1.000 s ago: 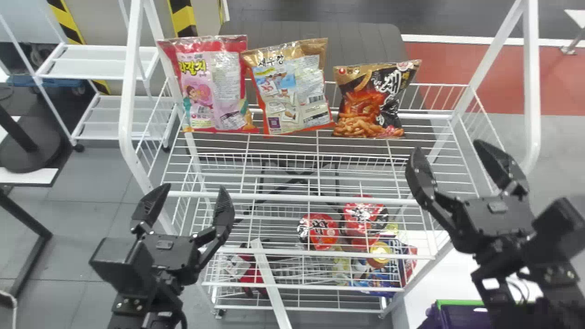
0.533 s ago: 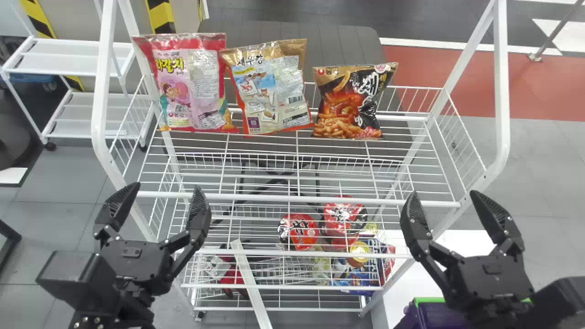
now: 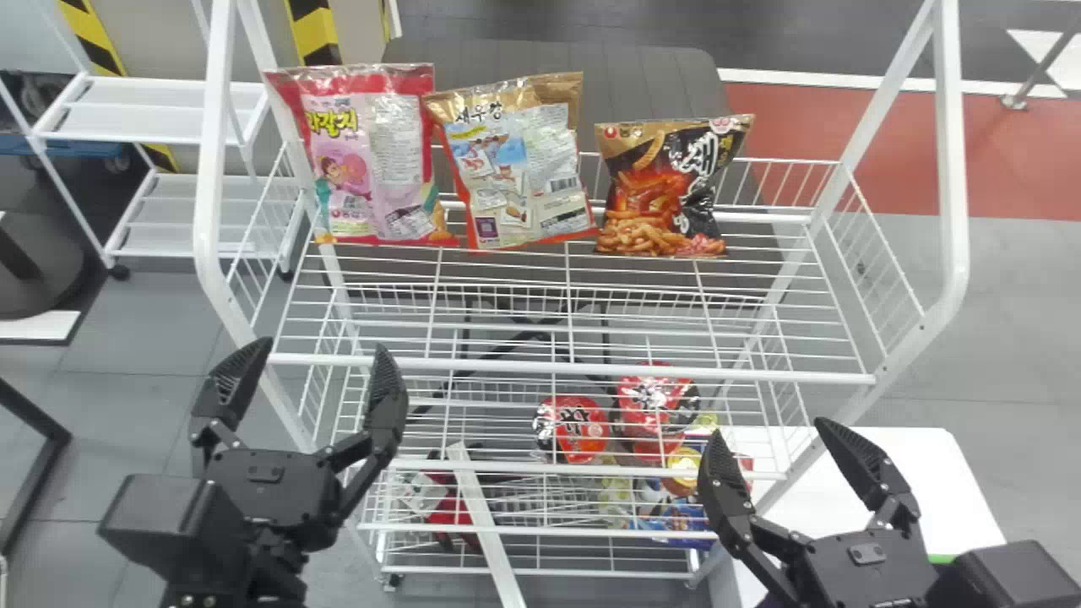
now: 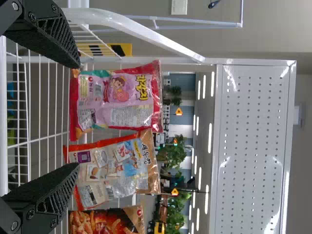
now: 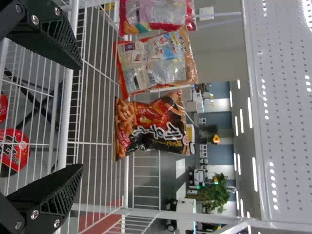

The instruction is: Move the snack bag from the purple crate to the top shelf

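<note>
Three snack bags stand upright along the back of the top shelf [image 3: 591,369]: a pink one [image 3: 372,160], a beige and orange one [image 3: 517,169] and a black one [image 3: 667,190] on the right. My left gripper [image 3: 308,371] is open in front of the rack's left side, nothing between its fingers. My right gripper [image 3: 768,447] stands open at the rack's lower right front, empty. In the left wrist view, the left gripper [image 4: 75,114] faces the pink bag [image 4: 114,100]. In the right wrist view, the right gripper [image 5: 80,117] faces the black bag [image 5: 151,124].
Red-lidded cups [image 3: 574,429] and colourful packs [image 3: 680,515] lie on lower rack levels. A white table [image 3: 920,473] stands at the right, with a bit of green rim [image 3: 942,558] by the right arm. White posts [image 3: 953,169] frame the rack's sides.
My right gripper has come down and toward the robot, away from the top shelf's right side. The head view has shifted sideways and partly back. The bags have kept their places on the shelf.
</note>
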`<state>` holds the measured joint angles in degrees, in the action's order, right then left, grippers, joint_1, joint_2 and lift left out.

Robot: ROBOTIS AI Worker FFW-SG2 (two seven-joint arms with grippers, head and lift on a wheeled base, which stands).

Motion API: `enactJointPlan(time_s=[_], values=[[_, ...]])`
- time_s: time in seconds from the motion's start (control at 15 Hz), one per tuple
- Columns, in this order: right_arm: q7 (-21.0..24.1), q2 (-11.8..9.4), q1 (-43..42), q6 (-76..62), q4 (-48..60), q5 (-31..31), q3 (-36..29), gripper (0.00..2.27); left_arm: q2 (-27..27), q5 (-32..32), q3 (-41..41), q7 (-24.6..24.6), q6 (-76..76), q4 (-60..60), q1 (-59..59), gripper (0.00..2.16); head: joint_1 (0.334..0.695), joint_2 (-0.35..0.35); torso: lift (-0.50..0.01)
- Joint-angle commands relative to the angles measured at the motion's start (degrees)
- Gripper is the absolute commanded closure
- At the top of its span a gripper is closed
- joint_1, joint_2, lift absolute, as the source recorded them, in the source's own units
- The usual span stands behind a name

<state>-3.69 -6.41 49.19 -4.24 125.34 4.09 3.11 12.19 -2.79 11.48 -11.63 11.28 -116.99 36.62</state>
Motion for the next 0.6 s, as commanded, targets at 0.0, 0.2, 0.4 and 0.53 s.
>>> enactJointPlan(time_s=[0.0, 0.2, 0.4, 0.53], values=[[0.0, -0.1, -0.1, 0.2, 0.3, -0.1, 0.2, 0.11, -0.1, 0.2, 0.0, 0.0, 0.0, -0.2, 0.0, 0.1, 0.695, -0.018, 0.0], [0.1, -0.2, -0.2, -0.2, 0.5, -0.1, 0.3, 0.11, -0.2, 0.1, -0.1, 0.0, -0.2, -0.1, 0.0, 0.1, 0.695, -0.012, 0.0], [0.2, -0.8, -0.2, -0.4, 0.5, -0.1, 0.6, 0.11, -0.2, 0.1, -0.1, 0.0, 0.0, -0.3, 0.6, 0.1, 0.695, -0.009, 0.0], [0.2, -1.1, -0.2, -0.9, 0.5, -0.1, 0.6, 0.11, -0.2, 0.2, -0.2, 0.0, 0.0, -0.8, 1.1, 0.1, 0.695, -0.007, 0.0]])
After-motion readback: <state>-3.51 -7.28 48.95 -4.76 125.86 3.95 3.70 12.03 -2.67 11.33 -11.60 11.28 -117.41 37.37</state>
